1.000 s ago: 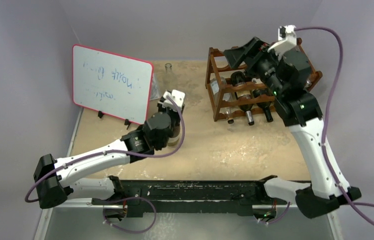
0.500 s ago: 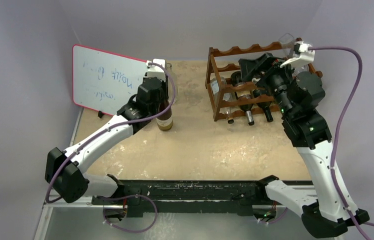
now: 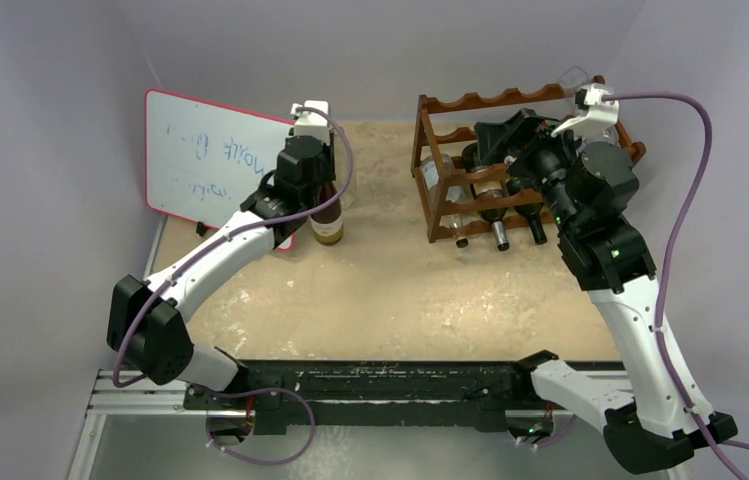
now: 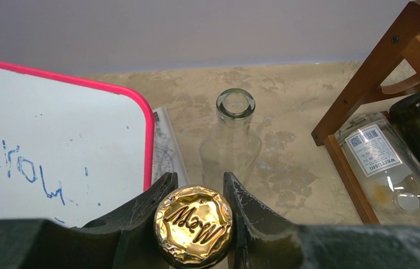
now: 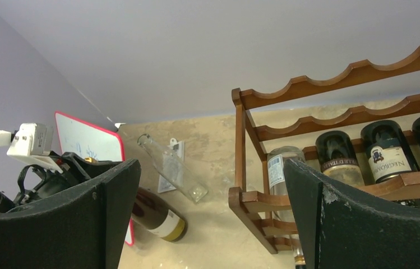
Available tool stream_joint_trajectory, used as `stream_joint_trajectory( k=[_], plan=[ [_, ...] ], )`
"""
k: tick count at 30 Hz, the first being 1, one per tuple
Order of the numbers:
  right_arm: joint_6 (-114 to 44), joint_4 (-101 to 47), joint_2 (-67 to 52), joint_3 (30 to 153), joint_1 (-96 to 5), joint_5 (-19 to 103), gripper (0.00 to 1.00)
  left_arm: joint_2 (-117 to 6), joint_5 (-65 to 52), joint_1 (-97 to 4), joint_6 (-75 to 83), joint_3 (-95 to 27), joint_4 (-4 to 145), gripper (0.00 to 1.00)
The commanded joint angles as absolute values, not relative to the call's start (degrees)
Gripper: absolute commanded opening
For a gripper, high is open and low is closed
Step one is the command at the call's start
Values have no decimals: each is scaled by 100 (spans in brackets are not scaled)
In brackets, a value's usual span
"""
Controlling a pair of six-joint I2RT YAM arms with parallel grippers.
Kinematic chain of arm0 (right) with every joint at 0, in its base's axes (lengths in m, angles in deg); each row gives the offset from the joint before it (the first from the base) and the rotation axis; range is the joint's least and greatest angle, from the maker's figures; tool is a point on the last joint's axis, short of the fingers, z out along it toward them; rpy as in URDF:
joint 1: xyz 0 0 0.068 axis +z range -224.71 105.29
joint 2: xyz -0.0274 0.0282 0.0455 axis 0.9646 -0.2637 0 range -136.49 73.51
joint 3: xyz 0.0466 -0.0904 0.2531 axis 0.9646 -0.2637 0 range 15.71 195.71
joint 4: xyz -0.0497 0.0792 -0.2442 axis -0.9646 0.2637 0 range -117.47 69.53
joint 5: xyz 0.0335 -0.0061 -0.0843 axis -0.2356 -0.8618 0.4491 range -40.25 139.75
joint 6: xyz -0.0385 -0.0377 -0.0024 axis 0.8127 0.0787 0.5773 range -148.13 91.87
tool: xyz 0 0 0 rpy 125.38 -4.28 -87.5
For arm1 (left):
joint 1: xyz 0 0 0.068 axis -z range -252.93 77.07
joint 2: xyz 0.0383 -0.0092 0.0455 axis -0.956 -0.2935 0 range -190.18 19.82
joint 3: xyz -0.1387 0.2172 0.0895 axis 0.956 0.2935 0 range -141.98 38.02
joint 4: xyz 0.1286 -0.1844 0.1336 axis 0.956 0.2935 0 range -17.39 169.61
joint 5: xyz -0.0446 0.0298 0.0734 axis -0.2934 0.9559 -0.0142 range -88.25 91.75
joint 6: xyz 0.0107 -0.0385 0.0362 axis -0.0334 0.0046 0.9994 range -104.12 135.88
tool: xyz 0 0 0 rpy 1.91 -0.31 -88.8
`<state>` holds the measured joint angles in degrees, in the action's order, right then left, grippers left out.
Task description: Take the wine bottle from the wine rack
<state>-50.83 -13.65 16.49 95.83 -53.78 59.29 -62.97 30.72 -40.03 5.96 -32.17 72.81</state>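
As the wine bottle (image 4: 193, 224) looks heavy, slick and breakable, my left claw (image 4: 198, 193) clamps its foil-capped neck, lower centre; right claw (image 5: 210, 168) gapes.

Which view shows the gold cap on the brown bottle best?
Left wrist: the gold cap fills the foreground, gripped between the left gripper's fingers. Top external shows only the brown bottle's body and label below the gripper. Right wrist likewise catches just its lower body, with the cap hidden.
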Motion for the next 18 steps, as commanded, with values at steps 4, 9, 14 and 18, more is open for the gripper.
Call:
stream_joint_trajectory(
  k=[4, 9, 14, 18],
  plan=[
    [-4906, -1604, 1664, 9602, -5388, 6079, 100, -6165, 3128, -4024, 881, -3690, 5655, 6],
    [-4901, -1539, 1638, 9656, -5388, 6117, 100, -5980, 3118, -4024, 930, -3440, 5604, 60],
    [-4920, -1431, 1566, 9708, -5388, 6082, 100, -5828, 2966, -4024, 1030, -3396, 5828, 72],
    [-4873, -1317, 1538, 9709, -5388, 6101, 100, -5346, 2711, -4024, 1212, -3183, 5754, 97]
  ],
)
